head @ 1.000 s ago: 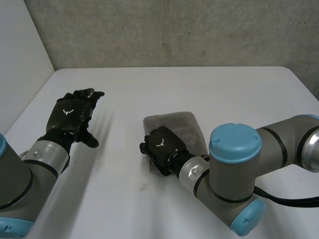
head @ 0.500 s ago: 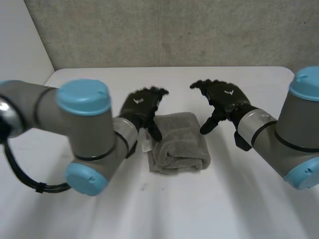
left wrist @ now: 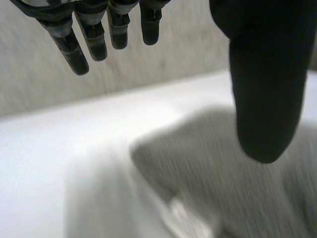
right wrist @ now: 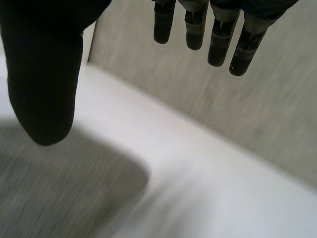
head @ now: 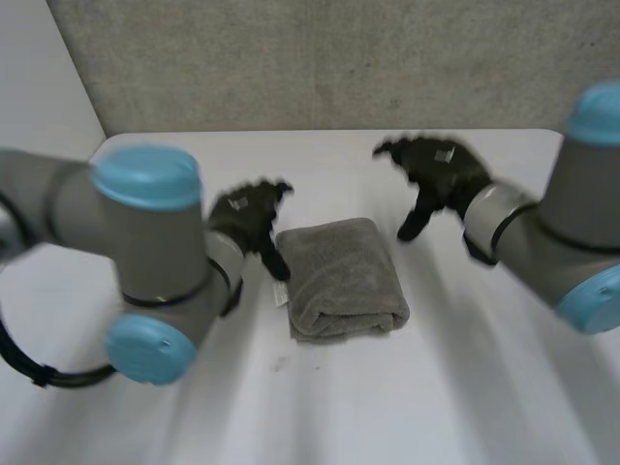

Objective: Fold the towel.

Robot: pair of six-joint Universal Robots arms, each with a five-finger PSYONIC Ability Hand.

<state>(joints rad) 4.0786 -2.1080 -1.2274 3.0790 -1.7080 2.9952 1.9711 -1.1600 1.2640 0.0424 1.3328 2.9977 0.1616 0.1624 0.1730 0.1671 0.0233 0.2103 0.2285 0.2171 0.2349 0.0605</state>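
A grey towel (head: 344, 276) lies folded into a compact, thick rectangle near the middle of the white desk (head: 320, 407), its corners rounded and its nearer edge forming a plump fold. A small pale tag (head: 281, 294) sticks out from the towel's left edge. The left robot hand (head: 248, 217) is just beside the towel's far left corner, with its thumb reaching down along the left edge; whether the thumb touches the cloth cannot be told from the head view. In the left wrist view its fingers (left wrist: 79, 47) are straight and set well apart from the thumb, with nothing between them, and the towel and its tag lie below the thumb. The right robot hand (head: 438, 172) is beyond the towel's far right corner and apart from the cloth, with its thumb hanging down towards the desk. In the right wrist view its fingers (right wrist: 222, 42) are likewise straight and spread away from the thumb, holding nothing; a rounded corner of the towel lies beneath the thumb, and the fingers extend over bare desk towards the grey wall (head: 320, 63) behind. So both robot hands are spread and free, 1 on each side of the towel's far end. The left arm (head: 145, 252) crosses in front of the desk's left part, its light-blue caps facing the camera, and the right arm (head: 542, 247) comes in from the right side.
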